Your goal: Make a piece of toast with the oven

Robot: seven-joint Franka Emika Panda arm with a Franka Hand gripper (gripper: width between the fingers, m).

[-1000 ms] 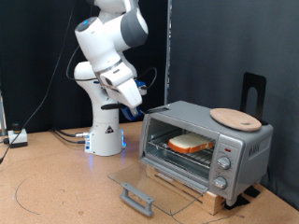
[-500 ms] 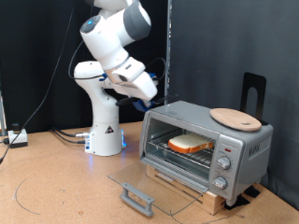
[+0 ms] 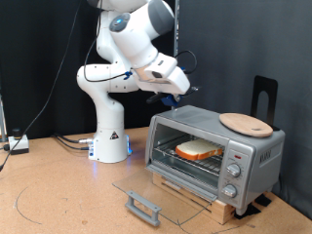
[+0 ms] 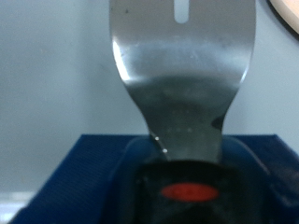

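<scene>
The piece of toast (image 3: 198, 149) lies on the wire rack inside the oven (image 3: 255, 154). The oven's glass door (image 3: 146, 190) is folded down open. My gripper (image 3: 179, 97) hovers above the oven's top, at its end on the exterior view's left. In the wrist view the gripper (image 4: 187, 182) is shut on the black handle of a metal spatula (image 4: 182, 65). The spatula's blade points out over the oven's grey top.
A round wooden plate (image 3: 246, 123) lies on the oven's top on the exterior view's right; its edge shows in the wrist view (image 4: 288, 9). The oven stands on a wooden slatted base (image 3: 195, 193). A black stand (image 3: 264, 96) rises behind it. Cables (image 3: 68, 142) run by the robot's base.
The arm has swung up and to the exterior view's right, from beside the oven's left end to above its top. Toast and door have not moved.
</scene>
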